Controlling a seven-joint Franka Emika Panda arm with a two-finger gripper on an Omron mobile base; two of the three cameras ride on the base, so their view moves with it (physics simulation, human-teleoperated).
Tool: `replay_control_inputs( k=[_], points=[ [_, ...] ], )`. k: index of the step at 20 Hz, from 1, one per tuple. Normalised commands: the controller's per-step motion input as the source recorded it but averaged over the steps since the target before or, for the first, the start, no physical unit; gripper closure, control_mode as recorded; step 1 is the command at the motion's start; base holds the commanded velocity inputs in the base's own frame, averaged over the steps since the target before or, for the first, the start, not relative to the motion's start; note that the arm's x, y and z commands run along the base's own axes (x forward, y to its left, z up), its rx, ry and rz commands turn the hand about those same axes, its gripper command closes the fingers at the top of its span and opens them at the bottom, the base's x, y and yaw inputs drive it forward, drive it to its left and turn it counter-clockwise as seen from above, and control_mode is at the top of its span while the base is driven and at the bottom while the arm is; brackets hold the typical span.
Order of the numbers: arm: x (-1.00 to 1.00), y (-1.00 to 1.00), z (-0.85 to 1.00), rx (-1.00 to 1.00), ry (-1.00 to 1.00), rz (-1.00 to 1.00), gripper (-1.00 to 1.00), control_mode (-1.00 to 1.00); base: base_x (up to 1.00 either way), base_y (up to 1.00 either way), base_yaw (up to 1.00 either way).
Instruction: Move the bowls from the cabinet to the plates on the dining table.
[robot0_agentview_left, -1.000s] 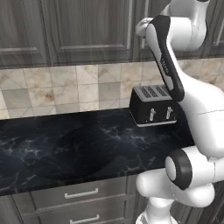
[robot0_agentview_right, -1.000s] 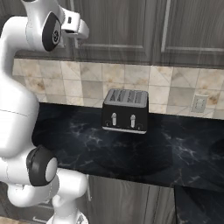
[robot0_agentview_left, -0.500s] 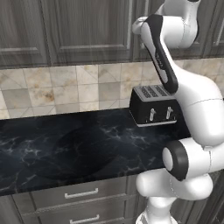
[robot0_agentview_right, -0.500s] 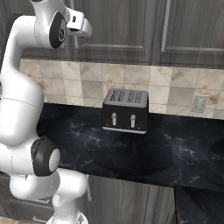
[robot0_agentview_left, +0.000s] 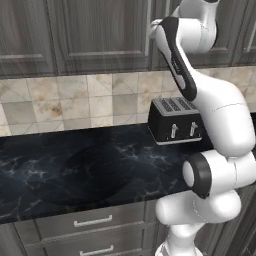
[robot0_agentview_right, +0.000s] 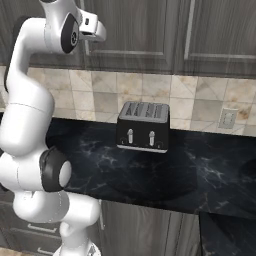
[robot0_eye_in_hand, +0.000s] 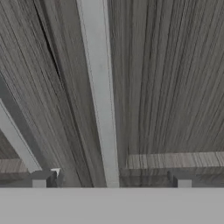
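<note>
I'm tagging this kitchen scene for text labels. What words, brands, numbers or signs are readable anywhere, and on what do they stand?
None can be read.
The toaster shows levers but no brand or markings.
The cabinet doors, the handle, the wall outlet and the tiles bear no lettering.

The left base view looks forward and down from behind the arm, which rises at its lower right, onto the black counter (robot0_agentview_left: 90, 170), the tiled wall (robot0_agentview_left: 75, 102) and the cabinet (robot0_agentview_left: 100, 35) above. The right base view faces the same way from the other side, arm at its lower left. Both share the counter's back edge, the tiles, the cabinet doors and the toaster (robot0_agentview_left: 175, 120), which stands right of middle in the left view and near middle (robot0_agentview_right: 143, 126) in the right. The hand view sits very close to a cabinet door, looking straight at its bar handle (robot0_eye_in_hand: 101, 96), which runs between the two fingertips (robot0_eye_in_hand: 43, 178).
</note>
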Motion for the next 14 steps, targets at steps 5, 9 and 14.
replay_control_inputs(
  k=[5,9,14],
  points=[
    [0.23,0.0,-0.31,0.0,-0.03,0.0,-1.0,-1.0,0.0,0.0,0.0],
    [0.28,0.0,-0.37,0.0,-0.1,0.0,-1.0,-1.0,0.0,0.0,0.0],
    [0.5,0.0,-0.31,0.0,-0.14,0.0,-1.0,-1.0,0.0,0.0,0.0]
  ],
)
